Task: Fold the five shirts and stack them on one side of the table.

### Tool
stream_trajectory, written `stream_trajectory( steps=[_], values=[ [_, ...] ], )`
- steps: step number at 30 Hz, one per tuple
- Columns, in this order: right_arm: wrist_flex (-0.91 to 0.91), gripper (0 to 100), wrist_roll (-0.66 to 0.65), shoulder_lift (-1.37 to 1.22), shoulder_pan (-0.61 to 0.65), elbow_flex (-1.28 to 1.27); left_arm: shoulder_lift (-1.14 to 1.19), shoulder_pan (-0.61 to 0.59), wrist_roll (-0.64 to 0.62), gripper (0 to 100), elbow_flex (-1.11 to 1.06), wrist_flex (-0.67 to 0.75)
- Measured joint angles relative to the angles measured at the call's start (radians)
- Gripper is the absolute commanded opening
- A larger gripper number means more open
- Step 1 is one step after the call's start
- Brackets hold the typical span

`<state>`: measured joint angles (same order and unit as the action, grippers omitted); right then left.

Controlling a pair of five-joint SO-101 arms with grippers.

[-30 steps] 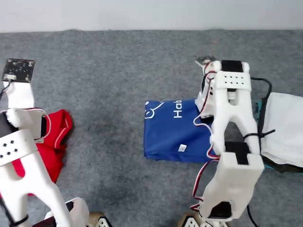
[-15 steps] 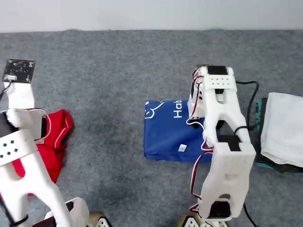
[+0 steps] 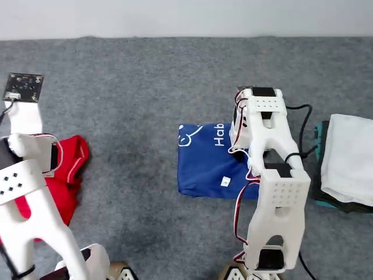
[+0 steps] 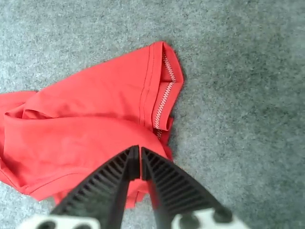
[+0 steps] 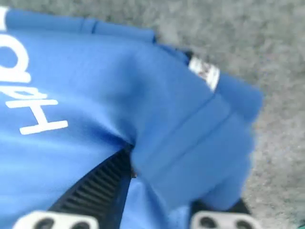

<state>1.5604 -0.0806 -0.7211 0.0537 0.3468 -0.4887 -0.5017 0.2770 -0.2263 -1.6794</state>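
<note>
A folded blue shirt (image 3: 204, 163) with white lettering lies mid-table. My right arm (image 3: 265, 134) stands over its right part. In the right wrist view a raised fold of the blue shirt (image 5: 181, 129) sits between the fingers of my right gripper (image 5: 157, 183), which is closing on it; one finger is hidden under the cloth. A crumpled red shirt (image 3: 70, 169) lies at the left beside my left arm (image 3: 23, 175). My left gripper (image 4: 140, 155) hangs shut just above the red shirt (image 4: 86, 124), holding nothing.
A stack of folded shirts sits at the right edge, a white one (image 3: 349, 157) on top with dark and teal cloth (image 3: 318, 135) under it. Grey carpet (image 3: 140, 87) covers the table, bare across the back and middle.
My right arm has come down onto the blue shirt's right part. The left arm and red shirt have stayed still.
</note>
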Motion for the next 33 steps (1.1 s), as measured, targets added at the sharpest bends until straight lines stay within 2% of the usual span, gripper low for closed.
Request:
stream_trajectory(
  steps=[6, 9, 18, 23, 27, 31, 33],
  values=[
    [0.012, 0.9, -0.127, 0.002, -0.014, 0.0, 0.0, 0.0, 0.0, 1, 0.0, 0.0],
    [0.017, 1.0, -0.253, 0.017, -0.032, 0.0, 0.0, 0.0, 0.0, 1, 0.0, 0.0],
    [-0.126, 1.0, -0.919, 0.057, -0.155, 0.052, 0.0, 0.0, 0.0, 1, 0.0, 0.0],
    [-0.207, 1.0, -1.189, 0.057, -0.15, 0.109, 0.0, 0.0, 0.0, 1, 0.0, 0.0],
    [-0.269, 1.0, -1.28, 0.057, -0.112, 0.12, 0.0, 0.0, 0.0, 1, 0.0, 0.0],
    [-0.282, 1.3, -1.29, 0.057, -0.077, 0.12, 0.0, 0.0, 0.0, 1, 0.0, 0.0],
    [-0.287, 4.6, -1.287, 0.063, -0.074, 0.12, 0.0, 0.0, 0.0, 1, 0.0, 0.0]
  ],
)
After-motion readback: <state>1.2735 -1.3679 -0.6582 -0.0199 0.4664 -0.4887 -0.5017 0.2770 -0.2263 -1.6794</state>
